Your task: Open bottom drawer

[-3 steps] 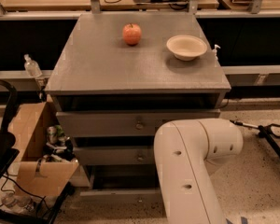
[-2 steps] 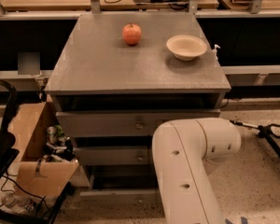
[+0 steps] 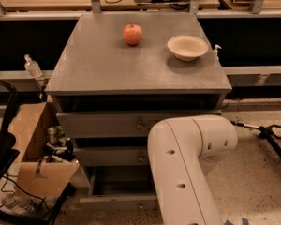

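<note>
**Bottom drawer low at the cabinet's foot, arm crowding the right front**

At the far left a clear plastic pump bottle (image 3: 32,67) stands on a pale ledge. Below it an open brown cardboard box (image 3: 35,175) sits on the floor against the cabinet's left side, with cans and small clutter inside.

The cabinet (image 3: 107,67) is grey wood with a matt, grainy top. A round orange-red apple (image 3: 132,34) rests near the back edge of the top, about mid-width. A shallow cream bowl (image 3: 188,47) sits to its right, near the back right corner, well apart from the apple.

On the front, the top drawer (image 3: 103,124) and the middle drawer (image 3: 110,156) are flat grey fronts, each with a small round knob. The bottom drawer (image 3: 114,202) is the lowest and shortest front, just above the floor. Its knob (image 3: 140,205) shows close to the arm's left edge. A dark gap opens above this front, and it appears to stand a little forward of the two above.

The arm (image 3: 189,161), a thick smooth off-white casing with small round holes, bends like an elbow. It covers the right part of the lower fronts and drops out of the bottom edge. The tool does not show, so I cannot tell whether it is wide or narrow.

At the far right a thin black stand (image 3: 267,132) lies on the speckled floor (image 3: 253,186).
</note>
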